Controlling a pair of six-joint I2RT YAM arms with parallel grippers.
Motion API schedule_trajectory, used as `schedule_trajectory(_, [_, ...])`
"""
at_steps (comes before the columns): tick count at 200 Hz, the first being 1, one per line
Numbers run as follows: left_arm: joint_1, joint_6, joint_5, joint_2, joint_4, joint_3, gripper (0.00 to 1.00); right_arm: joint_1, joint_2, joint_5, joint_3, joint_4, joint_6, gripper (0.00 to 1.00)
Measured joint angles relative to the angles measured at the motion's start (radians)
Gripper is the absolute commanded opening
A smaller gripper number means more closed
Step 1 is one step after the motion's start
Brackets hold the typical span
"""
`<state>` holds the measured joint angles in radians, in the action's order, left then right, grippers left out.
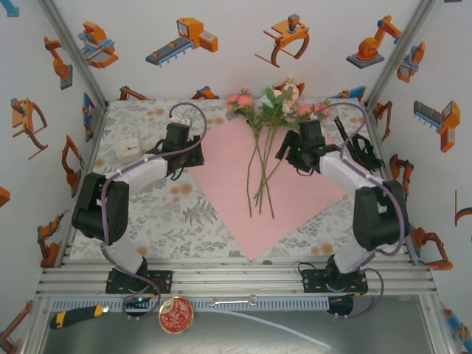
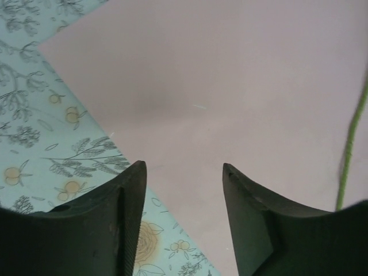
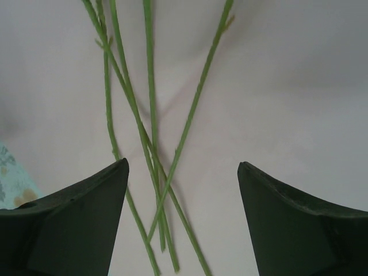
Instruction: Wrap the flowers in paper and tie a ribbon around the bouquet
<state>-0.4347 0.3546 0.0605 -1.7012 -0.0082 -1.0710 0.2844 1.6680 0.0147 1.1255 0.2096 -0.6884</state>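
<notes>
Jaws of left gripper (image 2: 184, 168) parted, empty, low over left edge of pink paper (image 2: 230, 86) on floral tablecloth (image 2: 34, 144), right gripper (image 3: 183, 165) wider apart, empty, above flowers (image 1: 271, 110), stems across paper middle, blooms beyond far corner

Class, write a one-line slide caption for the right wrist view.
Open pincer over crossed green flower stems lying on pink paper.

One paper (image 1: 243, 195), one bunch of flowers (image 1: 274, 103), left tool (image 2: 184, 167), right tool (image 3: 183, 164)

Left white-and-black arm (image 1: 136, 173) and right white-and-black arm (image 1: 346, 171) both bend inward. Left black gripper (image 2: 184, 167) has fingers apart, right black gripper (image 3: 183, 164) even wider.
</notes>
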Motion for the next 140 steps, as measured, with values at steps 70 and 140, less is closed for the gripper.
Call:
schedule_trajectory(70, [-0.003, 0.093, -0.29, 0.108, 0.204, 0.178, 0.86, 0.002, 0.34, -0.077, 0.215, 0.003, 0.031, 0.16])
schedule_trajectory(140, [-0.002, 0.105, -0.293, 0.16, 0.203, 0.185, 0.86, 0.002, 0.348, -0.023, 0.255, 0.016, 0.151, 0.13])
